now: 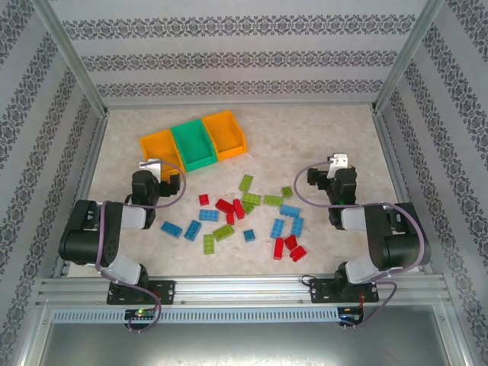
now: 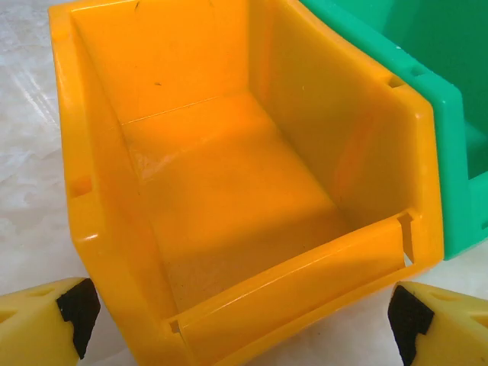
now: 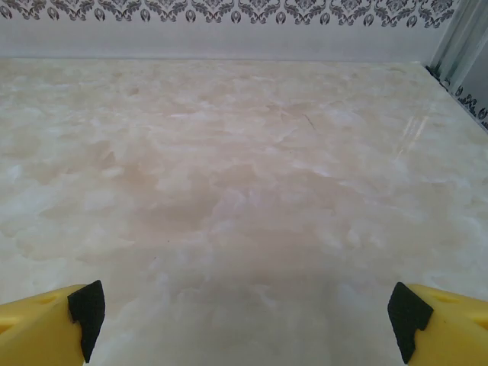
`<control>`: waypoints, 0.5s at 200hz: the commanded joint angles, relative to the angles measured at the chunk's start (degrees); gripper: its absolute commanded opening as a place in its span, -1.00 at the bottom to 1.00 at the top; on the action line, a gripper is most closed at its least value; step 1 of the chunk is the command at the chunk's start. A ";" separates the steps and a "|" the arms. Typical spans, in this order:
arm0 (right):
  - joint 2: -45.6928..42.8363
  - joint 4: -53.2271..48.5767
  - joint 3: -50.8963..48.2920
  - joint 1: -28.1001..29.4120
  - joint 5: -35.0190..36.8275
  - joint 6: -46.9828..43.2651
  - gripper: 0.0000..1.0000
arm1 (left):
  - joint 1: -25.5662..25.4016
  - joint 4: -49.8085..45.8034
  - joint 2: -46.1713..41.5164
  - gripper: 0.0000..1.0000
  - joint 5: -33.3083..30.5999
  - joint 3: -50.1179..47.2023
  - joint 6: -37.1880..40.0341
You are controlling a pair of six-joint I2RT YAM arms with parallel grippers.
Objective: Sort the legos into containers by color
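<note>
Pale marbled surface [image 1: 320, 130], enclosed by patterned walls [image 1: 229, 53] and a metal frame.

The containers [image 1: 192, 143] stand in a row on the far left-centre of the surface, side by side: an orange container [image 1: 160, 146], the green container [image 1: 192, 149], then a second orange one.

The legos [image 1: 238, 208] lie loose on the surface between the two arms, on the near side of the containers, in red, blue and lime green.

Left tool [image 1: 164, 174]: jaws spread wide, gripping nothing. It sits just beside the near face of the left orange container [image 2: 91, 191]. In the left wrist view that container's low front lip lies between the tool's [image 2: 242, 316] yellow fingertips [image 2: 46, 324], with the green container [image 2: 450, 152] touching its right side. The legos lie to this tool's right.

Right tool [image 1: 328, 169]: jaws spread wide, gripping nothing, over bare surface [image 3: 244, 168]. The legos lie to its left, nearer the bases. The containers are well apart, further left.
</note>
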 commanded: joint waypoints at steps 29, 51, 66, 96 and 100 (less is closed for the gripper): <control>-0.15 1.37 0.54 -0.43 -0.51 -0.07 0.96 | 0.88 2.39 -0.13 0.99 0.86 0.77 0.99; -0.12 1.09 0.64 -0.87 -1.48 0.14 0.97 | 0.91 2.46 -0.12 0.99 0.87 0.86 0.99; -0.10 1.09 0.70 -0.90 -1.53 0.09 0.96 | 0.89 2.42 -0.12 0.99 0.86 0.83 0.99; -0.16 0.92 0.80 -1.16 -2.17 0.32 0.96 | 0.89 2.46 0.00 0.99 0.94 0.80 0.99; -0.04 0.92 0.80 -1.16 -2.17 0.33 0.97 | 0.87 2.45 -0.04 0.99 0.96 0.79 0.99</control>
